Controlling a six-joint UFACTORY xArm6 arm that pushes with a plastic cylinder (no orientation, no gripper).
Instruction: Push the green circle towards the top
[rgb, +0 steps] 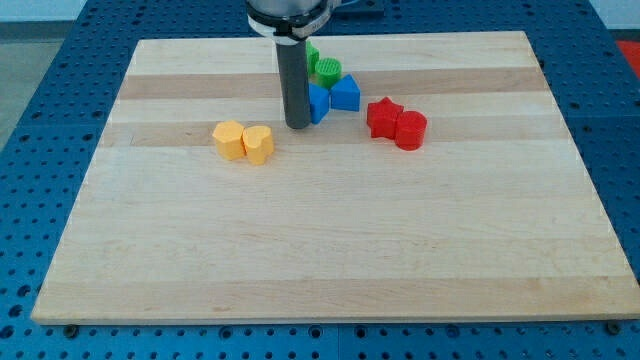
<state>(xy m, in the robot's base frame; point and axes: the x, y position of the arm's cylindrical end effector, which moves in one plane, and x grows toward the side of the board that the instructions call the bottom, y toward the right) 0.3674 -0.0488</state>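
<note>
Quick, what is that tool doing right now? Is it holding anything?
My tip: a plain rod, holds nothing. It rests on the board against the blue block, below the green circle.

My tip (297, 125) stands touching the left of the blue blocks (334, 96). The green circle (327, 72) lies just above them, the red pair (396, 123) to the right, the yellow pair (243, 141) lower left

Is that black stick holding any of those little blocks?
Nothing is held. My tip only pushes; it stands against the left side of a blue block, below the green circle.
</note>
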